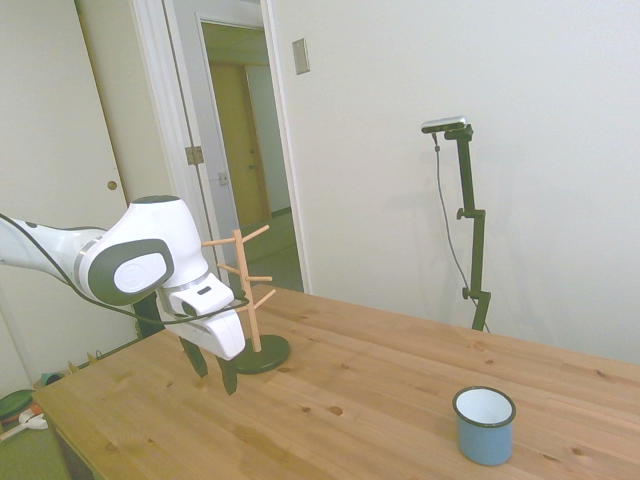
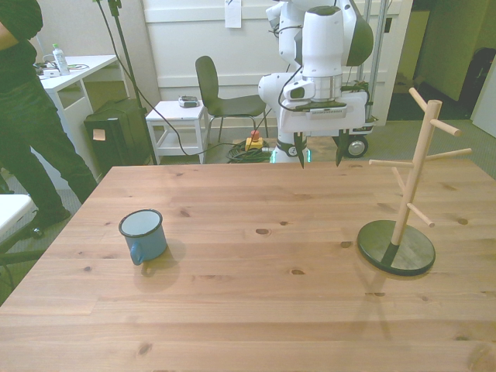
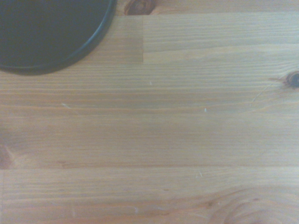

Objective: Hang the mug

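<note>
The light-blue enamel mug stands upright on the wooden table, at the front view's left, its white inside showing. A wooden peg rack on a dark round base stands at the front view's right. My gripper hangs open above the table's far edge, fingers pointing down, holding nothing. It is beside the rack and far from the mug. The wrist view shows bare planks and part of the rack's dark base.
A person in dark clothes stands off the table at the front view's left. Behind the table are a chair, a small white cart and a black bin. An open doorway lies behind the arm.
</note>
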Tool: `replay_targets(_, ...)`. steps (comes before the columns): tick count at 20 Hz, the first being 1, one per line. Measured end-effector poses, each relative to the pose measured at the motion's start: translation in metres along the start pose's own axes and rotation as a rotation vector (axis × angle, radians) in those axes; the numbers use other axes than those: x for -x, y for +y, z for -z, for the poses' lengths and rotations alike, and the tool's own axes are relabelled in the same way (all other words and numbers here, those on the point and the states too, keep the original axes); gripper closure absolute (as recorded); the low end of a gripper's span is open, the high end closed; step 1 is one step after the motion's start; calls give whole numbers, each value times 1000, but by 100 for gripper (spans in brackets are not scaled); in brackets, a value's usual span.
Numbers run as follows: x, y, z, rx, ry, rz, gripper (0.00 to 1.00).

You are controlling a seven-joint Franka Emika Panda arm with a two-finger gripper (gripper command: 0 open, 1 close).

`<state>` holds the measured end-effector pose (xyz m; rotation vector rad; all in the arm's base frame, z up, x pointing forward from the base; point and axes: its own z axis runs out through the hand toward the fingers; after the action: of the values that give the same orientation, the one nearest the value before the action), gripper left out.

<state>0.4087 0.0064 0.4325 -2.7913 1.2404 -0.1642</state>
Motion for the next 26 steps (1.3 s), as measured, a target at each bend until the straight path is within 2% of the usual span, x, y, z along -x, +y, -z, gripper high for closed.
replay_targets(5, -6, 5, 0, -7, -7, 1, 0)
replay_targets(11, -57, 39, 14, -50, -3, -55, 0)
replay_targets(14, -101, 69, 21, -63, 1, -107, 0)
replay_targets(20, -216, 143, 32, -60, -12, -234, 0)
replay_targets(26, -310, 195, 29, -66, -48, -318, 0)
